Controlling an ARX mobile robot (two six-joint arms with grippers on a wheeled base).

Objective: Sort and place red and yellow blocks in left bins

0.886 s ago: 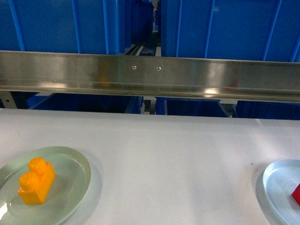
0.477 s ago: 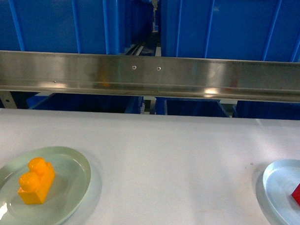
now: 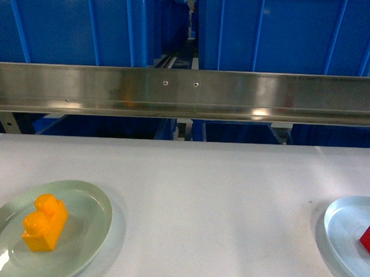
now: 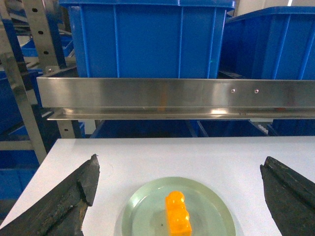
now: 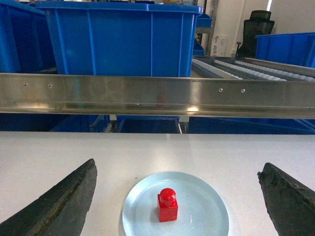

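While neither block had yet been touched, both arms hung back over the near edge of the white table (image 3: pixel 219 194), each wrist camera looking out between two dark fingers. The left gripper (image 4: pixel 179 196) was spread wide and empty, and the yellow block (image 4: pixel 177 213) lay ahead of it and slightly below, almost centred between its fingers, on a pale green plate (image 4: pixel 142 211). The block lay lengthwise away from the gripper, its two studs up. The right gripper (image 5: pixel 177 196) was likewise spread wide and held nothing; the red block (image 5: pixel 168 205) stood upright just ahead of it, also near the middle of the gap, on a pale blue plate (image 5: pixel 206 211). Neither gripper appeared in the head view.

Beyond both plates, farther from the grippers, a steel rail (image 3: pixel 186 93) ran across the far side of the table, and the blue bins (image 4: pixel 147 39) stood above and behind it. Their open tops were not visible from any view.

By my judgement the step in hand was the approach before the first pick, with nothing sorted so far. The next move would call for one gripper to go forward and down until its fingers straddled its block, then close on the block's flat sides without nudging the plate. After that the block would have to be lifted high enough to clear the rail and the bin's rim before release into a bin on the left.
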